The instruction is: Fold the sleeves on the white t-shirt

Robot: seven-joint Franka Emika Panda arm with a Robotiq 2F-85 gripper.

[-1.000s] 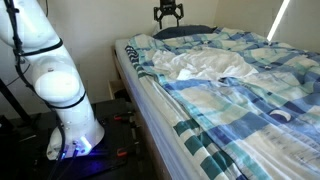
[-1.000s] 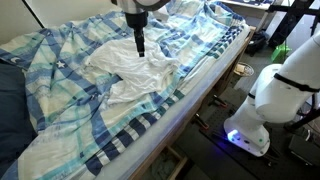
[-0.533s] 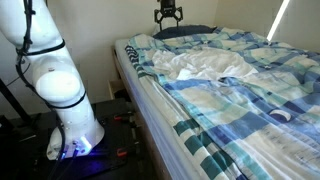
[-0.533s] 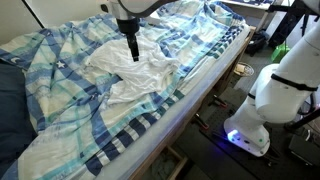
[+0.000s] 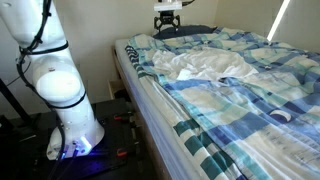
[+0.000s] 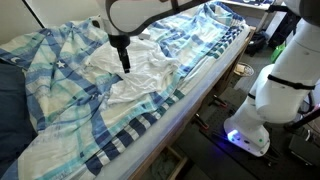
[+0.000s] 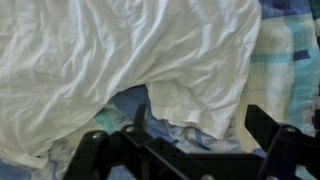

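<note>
Near the head end of the bed (image 5: 143, 95), the wrinkled plain white cloth t-shirt (image 5: 203, 66) (image 6: 140, 72) lies on blue-and-white patterned bedding (image 5: 262, 112), long axis roughly across the bed; which way its neck points is unclear. The black tool (image 6: 125, 68) hovers above it, jaws spread wide, empty.

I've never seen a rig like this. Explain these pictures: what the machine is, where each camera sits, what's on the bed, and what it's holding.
The machine is a white robot arm standing beside a bed. Its end effector, a two-fingered clamp, does the grasping. Two pictures come from cameras set apart from the robot, looking at the bed from different spots. The third comes from a camera on the wrist, looking down past the dark fingers. On the bed lies blue-and-white checked bedding, and on it a crumpled white t-shirt. The end effector hangs over the shirt with its jaws open and holds nothing.
</note>
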